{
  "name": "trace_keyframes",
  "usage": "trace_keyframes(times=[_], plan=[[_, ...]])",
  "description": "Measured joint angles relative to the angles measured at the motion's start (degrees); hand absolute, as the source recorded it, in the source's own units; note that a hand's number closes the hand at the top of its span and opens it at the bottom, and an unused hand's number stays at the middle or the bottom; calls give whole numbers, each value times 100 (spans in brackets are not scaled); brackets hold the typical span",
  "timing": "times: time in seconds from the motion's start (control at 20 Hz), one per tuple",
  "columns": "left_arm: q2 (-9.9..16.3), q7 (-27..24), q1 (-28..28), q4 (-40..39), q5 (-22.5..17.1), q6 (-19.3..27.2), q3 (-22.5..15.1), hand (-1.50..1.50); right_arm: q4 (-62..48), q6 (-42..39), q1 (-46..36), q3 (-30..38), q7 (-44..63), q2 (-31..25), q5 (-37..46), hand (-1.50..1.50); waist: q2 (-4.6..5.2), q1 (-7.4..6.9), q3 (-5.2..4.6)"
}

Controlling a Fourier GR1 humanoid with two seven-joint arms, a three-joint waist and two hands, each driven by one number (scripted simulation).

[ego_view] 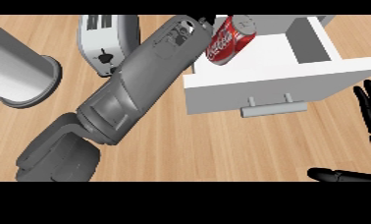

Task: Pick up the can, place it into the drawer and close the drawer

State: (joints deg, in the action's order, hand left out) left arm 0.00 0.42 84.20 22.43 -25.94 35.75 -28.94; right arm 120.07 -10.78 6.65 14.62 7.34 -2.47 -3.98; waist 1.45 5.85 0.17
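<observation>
Your left arm reaches diagonally across the counter [239, 144] so the left hand [205, 21] can carry the can [229, 40] over the open drawer [319, 78]. The forearm hides nearly all of that hand, so you cannot tell how its fingers sit on the can. The can hangs tilted above the drawer's left side, top end up and away, probably ready for lowering inside. Your right hand [362, 107] rests at the right edge, fingers straight and apart (it holds nothing). Count one can, one drawer with one handle [273, 109], one toaster [107, 41], and one grey cylindrical container [25, 78] at the left.
</observation>
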Motion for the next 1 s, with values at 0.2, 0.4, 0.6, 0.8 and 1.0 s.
trace_keyframes(times=[0.2, 0.4, 0.6, 0.8, 1.0], plan=[[1, -102, 19, -129, -63, 21, -181, 150, 112, 16, -24, -68, 73, 11, 26, -150, 13, 60, 0], [0, -145, -99, -138, -157, 257, -397, -150, 54, -47, -98, -55, 49, -59, -13, -150, 27, 135, 2], [1, -177, -180, -197, -256, 437, -529, -150, 78, -69, -84, -61, 33, -72, -15, -150, 34, 165, 2], [1, -260, -179, -240, -350, 635, -585, -150, 172, -109, -32, -66, 68, -79, -79, -150, 38, 188, 0], [1, -339, -204, -255, -467, 728, -618, -150, 223, -40, -94, -107, 108, -53, -14, -150, 41, 170, -1]])
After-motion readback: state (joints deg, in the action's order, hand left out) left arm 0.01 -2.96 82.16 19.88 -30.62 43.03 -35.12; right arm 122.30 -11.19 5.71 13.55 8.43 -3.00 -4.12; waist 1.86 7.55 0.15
